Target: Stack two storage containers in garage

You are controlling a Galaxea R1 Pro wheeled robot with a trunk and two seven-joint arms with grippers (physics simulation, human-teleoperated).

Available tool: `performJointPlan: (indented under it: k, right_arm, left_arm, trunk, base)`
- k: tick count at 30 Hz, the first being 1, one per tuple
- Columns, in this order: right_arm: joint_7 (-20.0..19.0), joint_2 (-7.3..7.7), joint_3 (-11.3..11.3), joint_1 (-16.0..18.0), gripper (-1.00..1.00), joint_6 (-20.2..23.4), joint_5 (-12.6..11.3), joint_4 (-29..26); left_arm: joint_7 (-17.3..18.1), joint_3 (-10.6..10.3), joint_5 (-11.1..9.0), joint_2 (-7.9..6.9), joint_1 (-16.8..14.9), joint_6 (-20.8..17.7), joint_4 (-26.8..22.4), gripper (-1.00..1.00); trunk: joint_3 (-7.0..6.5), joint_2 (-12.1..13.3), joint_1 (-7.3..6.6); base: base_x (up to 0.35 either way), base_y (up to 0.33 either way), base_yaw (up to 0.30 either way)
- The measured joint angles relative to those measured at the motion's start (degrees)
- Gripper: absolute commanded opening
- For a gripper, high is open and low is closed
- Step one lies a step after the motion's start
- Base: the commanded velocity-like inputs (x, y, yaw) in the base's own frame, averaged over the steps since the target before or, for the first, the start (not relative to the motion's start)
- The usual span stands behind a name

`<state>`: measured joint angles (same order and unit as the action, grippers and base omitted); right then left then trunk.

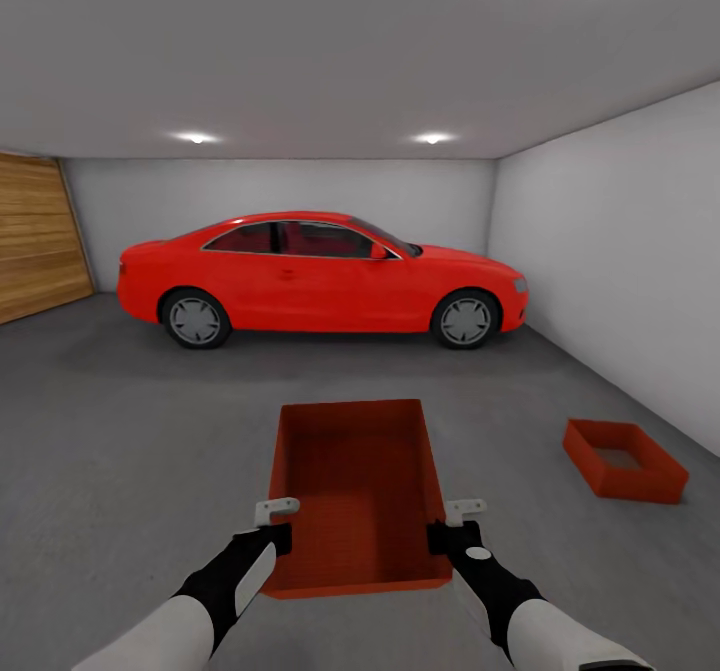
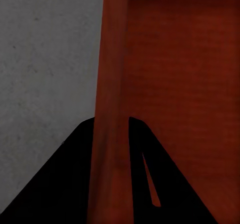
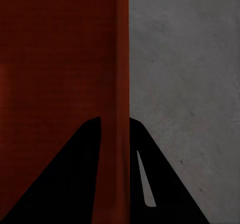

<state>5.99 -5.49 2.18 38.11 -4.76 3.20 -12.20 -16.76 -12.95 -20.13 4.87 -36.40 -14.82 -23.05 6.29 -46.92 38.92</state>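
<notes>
Now pinching opposite walls of held container (image 1: pixel 355 491): left claw (image 1: pixel 277 519), right claw (image 1: pixel 452 519); fingertips partly hidden; second container (image 1: pixel 625 461) at 3 o'clock.

No legible text, label, brand, number or sign is appearing on any surface, including the red car (image 1: pixel 320 276) and both storage containers (image 1: pixel 357 491).

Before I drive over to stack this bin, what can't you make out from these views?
- Held container: its underside and its height above the floor, head view, hidden by its own walls.
- Left gripper and right gripper: each straddles a side wall; pad contact is hidden by black fingers.
- Second container: its near inner wall, hidden by its rim.
- Red car: far side hidden by its body.
</notes>
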Motion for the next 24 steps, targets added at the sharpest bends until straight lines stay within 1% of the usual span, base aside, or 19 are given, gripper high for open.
performJointPlan:
  k: [24]
  right_arm:
    - [0.0, 0.01, 0.0, 0.0, -1.00, -0.2, 0.0, 0.0]
  left_arm:
    - [0.1, 0.0, 0.0, 0.01, 0.0, 0.2, 0.0, -1.00]
  trunk:
    - [0.00, 0.0, 0.00]
  base:
    - [0.322, 0.000, 0.000]
